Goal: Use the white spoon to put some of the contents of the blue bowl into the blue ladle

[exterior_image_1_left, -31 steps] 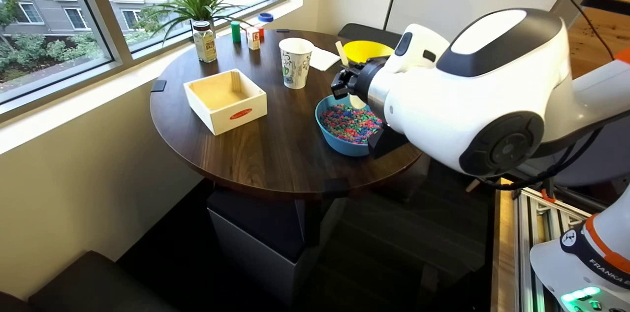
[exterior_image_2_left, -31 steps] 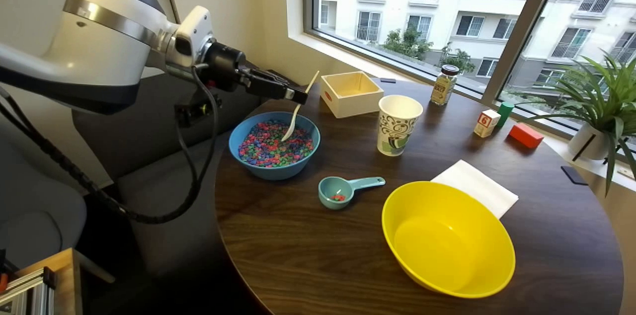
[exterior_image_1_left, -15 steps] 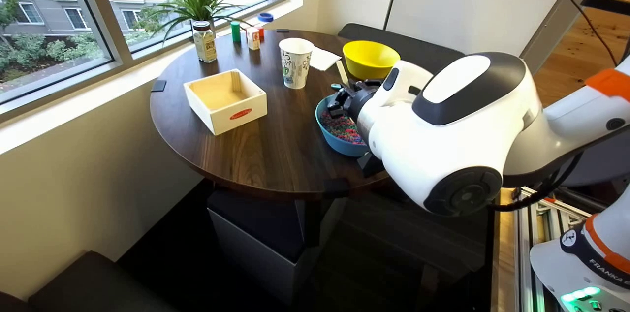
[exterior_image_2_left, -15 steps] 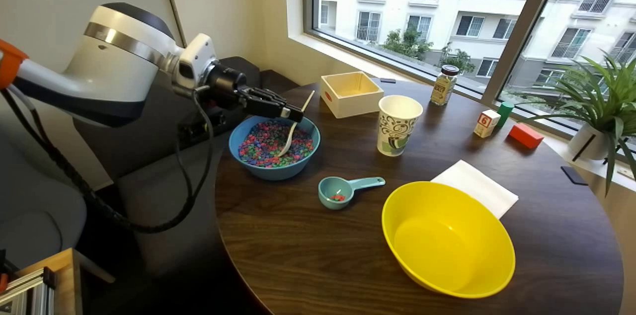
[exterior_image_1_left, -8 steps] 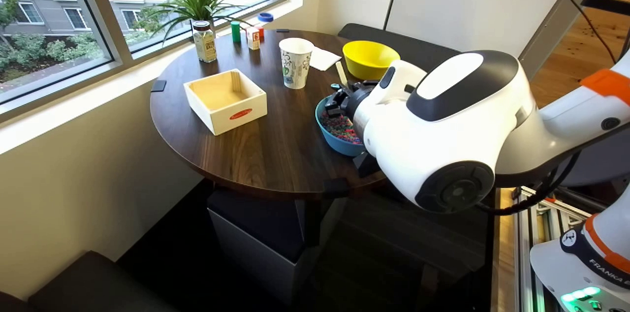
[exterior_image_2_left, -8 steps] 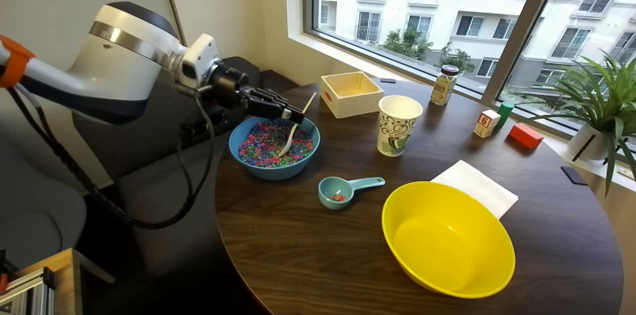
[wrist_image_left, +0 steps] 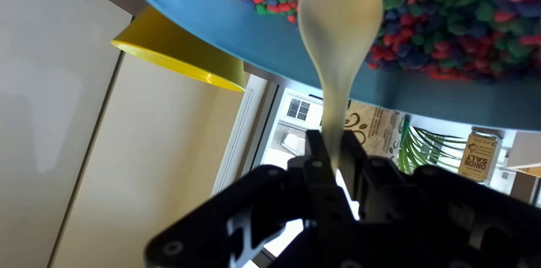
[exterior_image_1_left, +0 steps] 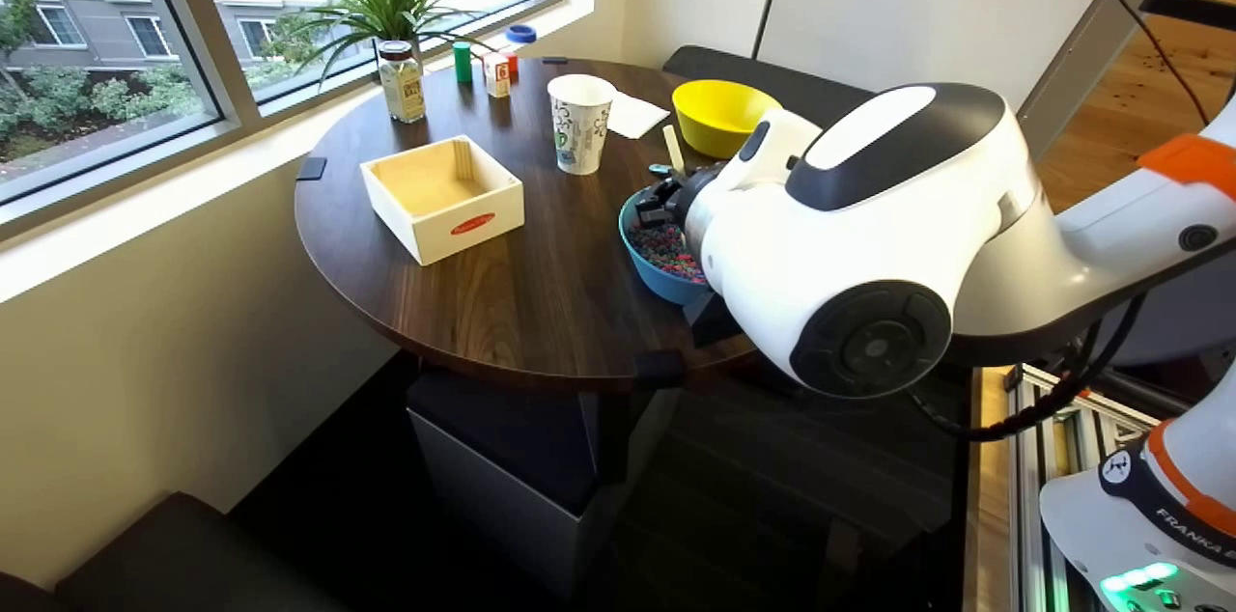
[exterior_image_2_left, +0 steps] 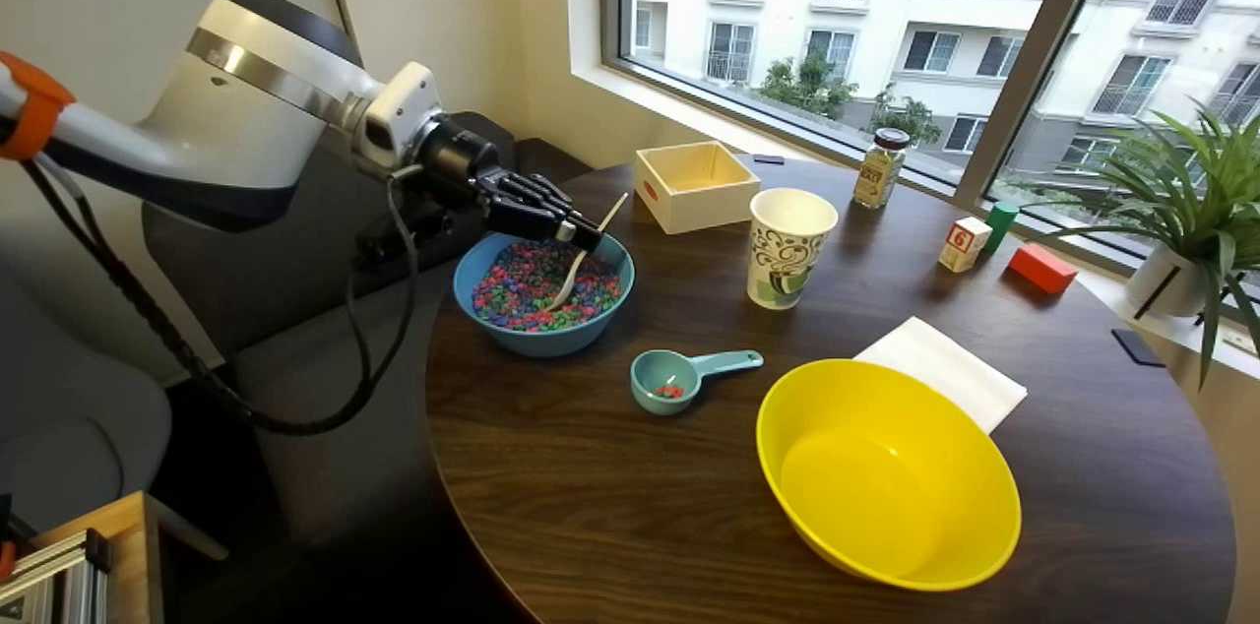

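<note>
Wrist view: the gripper [wrist_image_left: 331,140] is clamped on the white spoon [wrist_image_left: 339,20], tip among the contents [wrist_image_left: 448,23] of the blue bowl [wrist_image_left: 264,37]; near it, in an exterior view, the blue ladle [exterior_image_2_left: 658,372] holds a few pieces [exterior_image_2_left: 669,392], the yellow bowl [exterior_image_2_left: 891,476] farther off.

Round brown wooden table [exterior_image_1_left: 541,289]: shared, both exterior views, from above
Round blue plastic-looking bowl [wrist_image_left: 258,39]: wrist view, close
</note>
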Robot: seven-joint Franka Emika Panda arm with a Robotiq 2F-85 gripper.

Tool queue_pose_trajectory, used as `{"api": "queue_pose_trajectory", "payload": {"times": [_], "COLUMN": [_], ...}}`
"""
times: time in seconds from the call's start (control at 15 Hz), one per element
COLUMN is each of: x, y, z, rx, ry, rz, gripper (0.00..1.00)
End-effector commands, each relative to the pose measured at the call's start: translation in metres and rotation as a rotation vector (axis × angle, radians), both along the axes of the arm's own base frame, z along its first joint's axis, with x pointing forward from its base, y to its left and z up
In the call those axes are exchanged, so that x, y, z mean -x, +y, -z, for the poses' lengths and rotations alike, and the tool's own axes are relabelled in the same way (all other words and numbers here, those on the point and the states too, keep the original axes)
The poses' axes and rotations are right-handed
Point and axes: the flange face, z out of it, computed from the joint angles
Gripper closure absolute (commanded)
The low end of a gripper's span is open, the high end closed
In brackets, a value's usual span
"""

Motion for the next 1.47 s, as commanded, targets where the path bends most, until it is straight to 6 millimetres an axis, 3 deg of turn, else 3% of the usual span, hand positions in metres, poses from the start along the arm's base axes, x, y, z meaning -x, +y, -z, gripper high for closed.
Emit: {"api": "queue_pose_trajectory", "payload": {"times": [0.0, 1.4], "x": [-0.005, -0.034], "y": [0.002, -0.024], "z": [0.005, -0.029], "rx": [-0.062, -0.324], "ry": [0.011, 0.004], "rz": [0.055, 0.262], "gripper": [0.97, 0.97]}}
